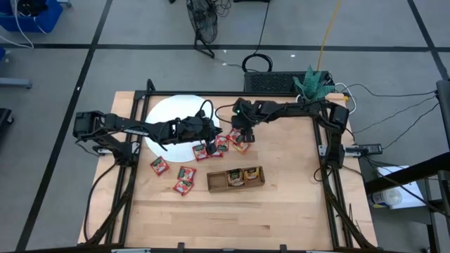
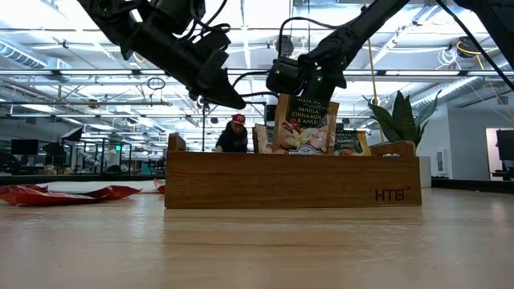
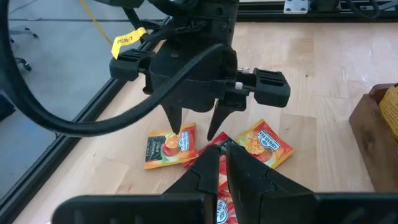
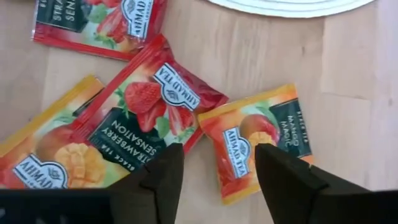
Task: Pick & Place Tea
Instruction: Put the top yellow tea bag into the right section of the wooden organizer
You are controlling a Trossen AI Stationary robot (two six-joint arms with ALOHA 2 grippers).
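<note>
Several small tea sachets lie flat on the wooden table: a cluster of red and orange ones (image 1: 221,145) beside the white disc (image 1: 172,116), and three red ones (image 1: 159,166) (image 1: 186,173) (image 1: 183,187) nearer the front. My right gripper (image 4: 214,165) is open, pointing down, just above a red strawberry sachet (image 4: 146,115) and an orange mango sachet (image 4: 255,140). It also shows in the high view (image 1: 242,135). My left gripper (image 3: 222,160) is shut and empty, slanting down above the cluster's left end (image 1: 208,135), facing my right gripper.
A long brown wooden tray (image 1: 235,178) stands near the cluster with a few sachets upright in it, one labelled vanilla (image 2: 305,124). The disc's edge (image 4: 292,6) lies just beyond the cluster. A person (image 2: 234,135) shows far behind the table.
</note>
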